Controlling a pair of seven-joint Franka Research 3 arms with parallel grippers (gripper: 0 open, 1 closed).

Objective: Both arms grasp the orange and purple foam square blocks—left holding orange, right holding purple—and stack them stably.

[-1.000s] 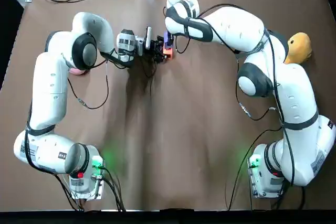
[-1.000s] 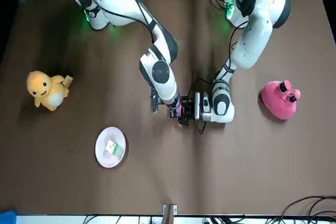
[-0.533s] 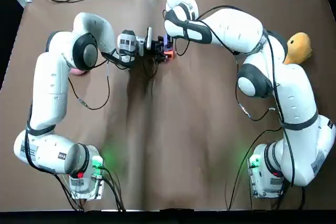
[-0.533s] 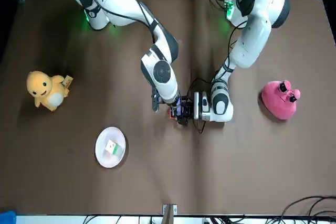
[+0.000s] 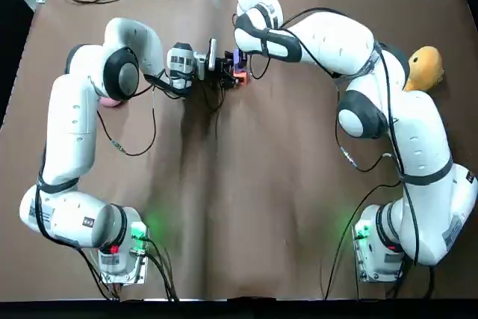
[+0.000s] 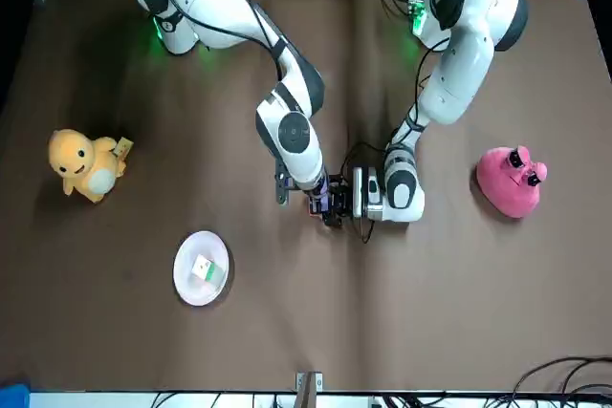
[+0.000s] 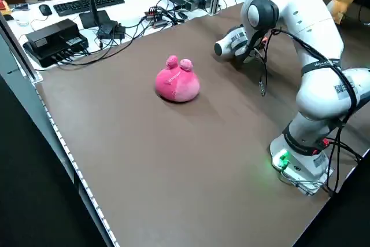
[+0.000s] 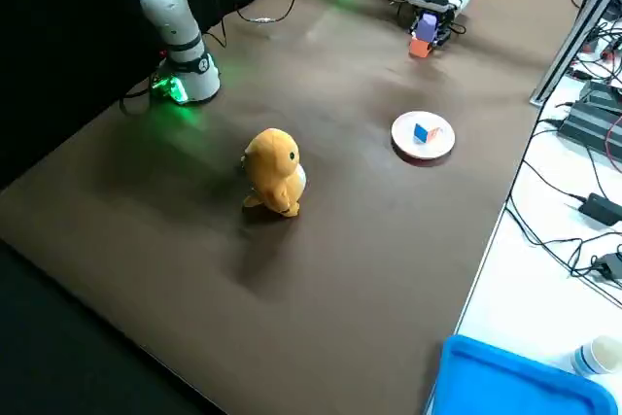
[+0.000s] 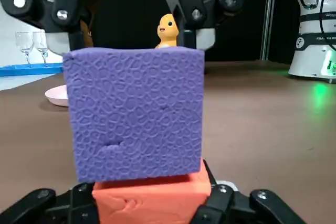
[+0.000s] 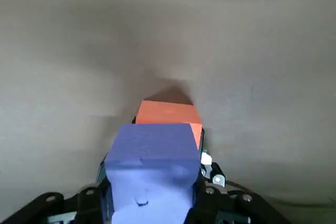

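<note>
Stack: purple block (image 9: 134, 114) atop orange block (image 9: 152, 203), counter (image 5: 224, 199) 12 o'clock; left gripper (image 5: 222, 73) pinching orange, right gripper (image 5: 237, 60) pinching purple. Square edges before releasing.

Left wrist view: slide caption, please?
Purple block stacked on orange block; left gripper holds orange, right gripper holds purple.

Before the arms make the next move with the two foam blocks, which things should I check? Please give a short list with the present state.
1. purple block resting on orange block, touching: ok.
2. Sides flush: cannot tell; purple seems to overhang one side.
3. left gripper shut on the orange block: ok.
4. right gripper shut on the purple block: ok.
5. Orange block resting on the table: cannot tell.
6. plate, yellow toy and pink toy apart from the stack: ok.
</note>
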